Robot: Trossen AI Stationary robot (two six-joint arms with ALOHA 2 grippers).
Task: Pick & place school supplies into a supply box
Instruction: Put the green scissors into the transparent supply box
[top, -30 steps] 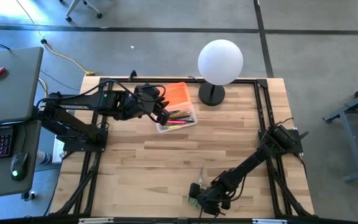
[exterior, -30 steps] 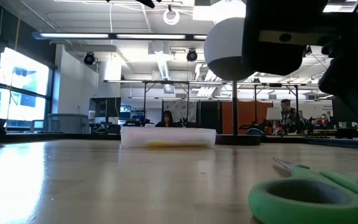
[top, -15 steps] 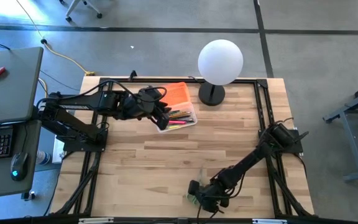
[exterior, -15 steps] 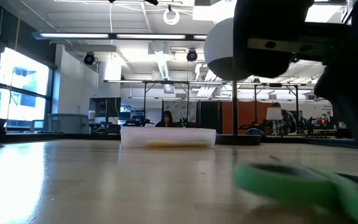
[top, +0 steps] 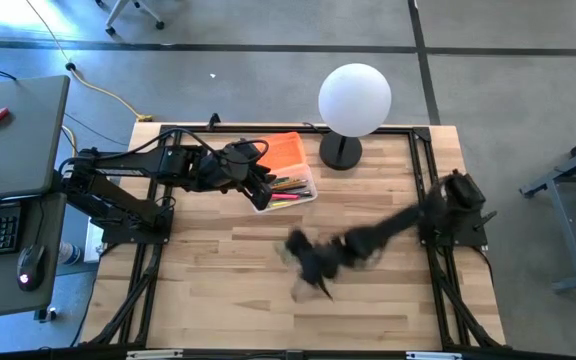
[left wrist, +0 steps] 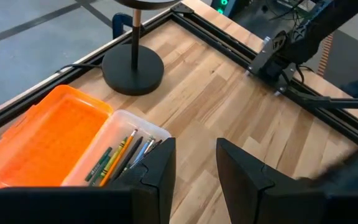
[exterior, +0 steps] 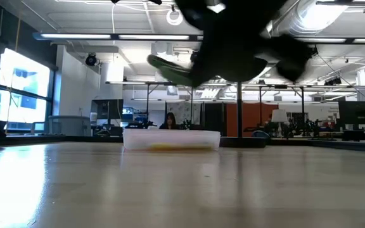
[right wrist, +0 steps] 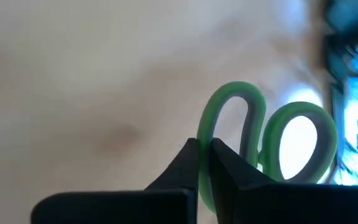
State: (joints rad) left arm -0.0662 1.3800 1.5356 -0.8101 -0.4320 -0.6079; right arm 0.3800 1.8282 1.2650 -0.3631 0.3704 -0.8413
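Right hand (right wrist: 204, 152) clamps scissors (right wrist: 266, 137) above the table (top: 368, 300).

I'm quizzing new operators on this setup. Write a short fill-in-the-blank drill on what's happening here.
1. The right pincer is shut on the handle of the green ____.
2. The lid of the supply box is coloured ____.
3. The left pincer hovers over the box with its jaws ____.
4. The white globe lamp stands on a ____ round base.

Missing words: scissors; orange; open; black

Wooden slat worktop (top: 228, 270), black-framed. Resting on it: clear supply box (top: 286, 188) with pens, orange lid (top: 286, 153) alongside, lamp base (top: 340, 153).
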